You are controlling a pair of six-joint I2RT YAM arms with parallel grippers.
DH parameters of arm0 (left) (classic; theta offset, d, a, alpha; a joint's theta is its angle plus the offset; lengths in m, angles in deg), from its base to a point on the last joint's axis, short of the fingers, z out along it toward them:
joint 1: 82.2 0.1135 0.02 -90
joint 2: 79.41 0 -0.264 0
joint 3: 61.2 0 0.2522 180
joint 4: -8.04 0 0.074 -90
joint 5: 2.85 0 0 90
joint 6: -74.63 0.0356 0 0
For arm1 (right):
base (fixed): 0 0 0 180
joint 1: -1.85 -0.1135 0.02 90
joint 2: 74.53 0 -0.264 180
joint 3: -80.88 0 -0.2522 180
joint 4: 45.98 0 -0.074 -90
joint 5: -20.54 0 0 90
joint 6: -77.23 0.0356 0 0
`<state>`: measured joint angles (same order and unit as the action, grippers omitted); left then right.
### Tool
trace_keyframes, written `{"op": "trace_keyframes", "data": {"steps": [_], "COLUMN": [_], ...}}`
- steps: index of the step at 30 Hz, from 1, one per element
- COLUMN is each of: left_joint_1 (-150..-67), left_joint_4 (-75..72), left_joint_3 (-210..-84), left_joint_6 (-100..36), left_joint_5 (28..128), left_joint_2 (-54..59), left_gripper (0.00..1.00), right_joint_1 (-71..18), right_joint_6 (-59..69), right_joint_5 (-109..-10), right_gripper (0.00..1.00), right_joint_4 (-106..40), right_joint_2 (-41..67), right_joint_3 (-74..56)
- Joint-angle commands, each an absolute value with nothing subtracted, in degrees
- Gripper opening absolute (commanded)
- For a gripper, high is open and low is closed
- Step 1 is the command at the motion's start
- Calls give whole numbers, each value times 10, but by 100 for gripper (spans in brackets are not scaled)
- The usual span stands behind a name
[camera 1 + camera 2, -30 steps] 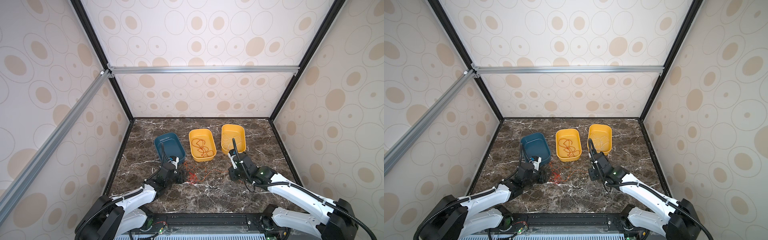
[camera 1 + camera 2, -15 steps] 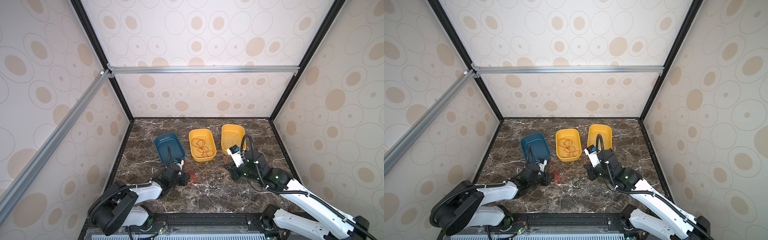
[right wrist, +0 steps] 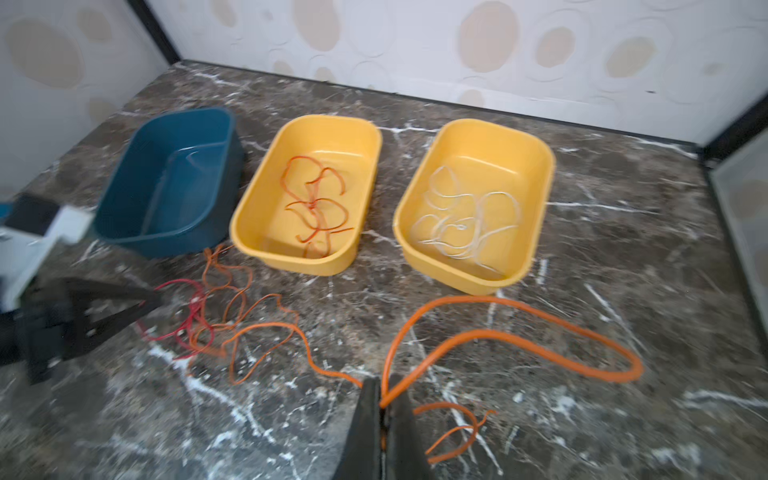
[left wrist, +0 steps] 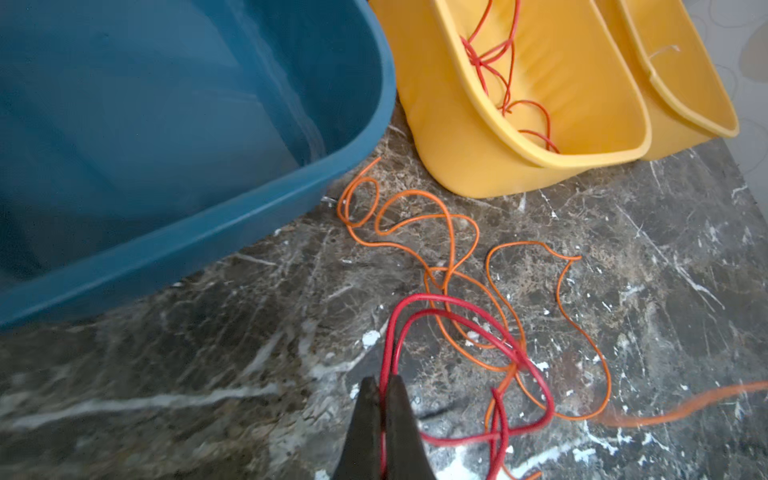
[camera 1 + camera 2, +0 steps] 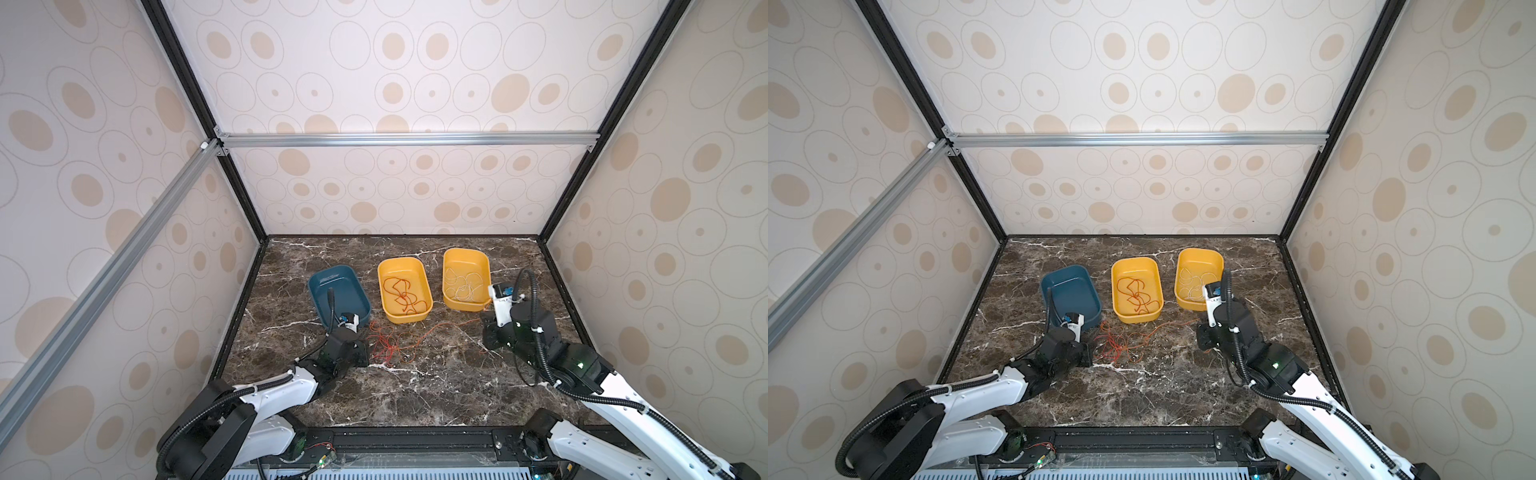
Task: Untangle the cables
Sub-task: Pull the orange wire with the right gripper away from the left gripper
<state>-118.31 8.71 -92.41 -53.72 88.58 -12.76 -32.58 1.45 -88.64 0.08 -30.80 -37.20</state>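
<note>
A tangle of thin red and orange cables [image 5: 384, 345] [image 5: 1118, 345] lies on the marble in front of the trays. My left gripper [image 4: 384, 380] [image 5: 366, 348] is shut on a doubled strand of the red cable [image 4: 432, 296], low over the table at the tangle's left edge. My right gripper [image 3: 384, 387] [image 5: 487, 332] is shut on the orange cable [image 3: 461, 297], which loops out past the jaws. A raised orange strand [image 5: 440, 328] runs from the tangle to the right gripper.
An empty blue tray [image 5: 318, 286] [image 3: 166, 187] stands at the back left. The middle yellow tray [image 5: 401, 262] holds a red-orange cable [image 5: 401, 293]. The right yellow tray [image 5: 465, 251] holds a white cable [image 3: 457, 224]. Walls close in both sides.
My left gripper has shut on the red cable. The right gripper, still shut on the orange cable, has moved right and away from the tangle, drawing a strand out.
</note>
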Motion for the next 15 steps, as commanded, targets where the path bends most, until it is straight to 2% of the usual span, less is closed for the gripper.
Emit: {"op": "trace_keyframes", "data": {"steps": [1, 7, 14, 15], "left_joint_1": [-1184, -1182, -1181, -1181], "left_joint_4": [37, 12, 1, 1], "left_joint_3": [-917, -911, -913, -914], "left_joint_6": [-554, -563, -553, -550], "left_joint_5": [938, 958, 935, 926], "left_joint_2": [-157, -202, -222, -218], "left_gripper": [0, 0, 0, 2], "right_joint_1": [-279, -214, -210, -210], "right_joint_6": [45, 71, 81, 80], "right_joint_5": [-949, -913, -814, -802], "right_gripper": [0, 0, 0, 0], "right_joint_4": [50, 68, 40, 34], "right_joint_2": [-309, -289, -272, -272], "right_joint_3": [-357, -357, -375, -375]}}
